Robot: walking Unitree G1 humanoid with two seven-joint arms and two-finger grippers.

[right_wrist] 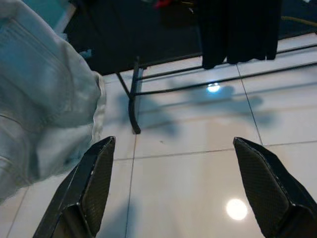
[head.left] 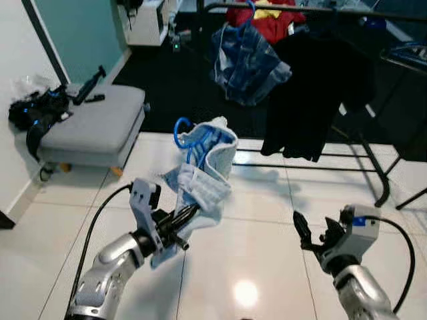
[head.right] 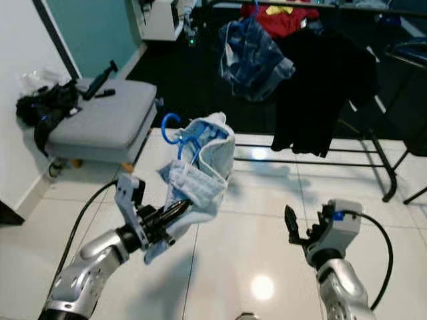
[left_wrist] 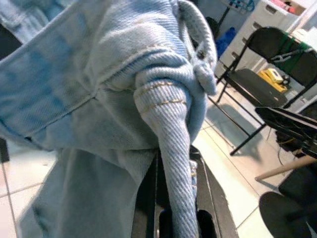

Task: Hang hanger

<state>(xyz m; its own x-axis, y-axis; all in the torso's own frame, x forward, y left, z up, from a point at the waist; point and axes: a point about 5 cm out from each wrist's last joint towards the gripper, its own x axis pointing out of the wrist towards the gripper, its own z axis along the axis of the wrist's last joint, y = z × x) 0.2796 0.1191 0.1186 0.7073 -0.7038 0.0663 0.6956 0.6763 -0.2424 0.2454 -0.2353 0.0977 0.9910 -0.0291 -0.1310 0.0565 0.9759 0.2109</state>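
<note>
Gripping a fold of pale denim, the left tool (head.left: 175, 227) holds the garment (head.left: 203, 175) raised, its blue hanger (head.left: 189, 136) rising just beyond the fingertips. The right tool (head.left: 312, 235) hovers beside it over the floor, fingers spread and empty. The clothes rail (head.left: 267, 9) stands well ahead, already carrying a denim piece (head.left: 248, 61) and a black garment (head.left: 313, 93). Judged stage: hanger picked up; approach and hooking remain.

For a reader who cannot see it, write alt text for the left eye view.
The left gripper holds up pale blue denim clothing on a blue hanger above a white tiled floor. The right gripper is open, and a clothes rack with hung garments stands ahead.
</note>
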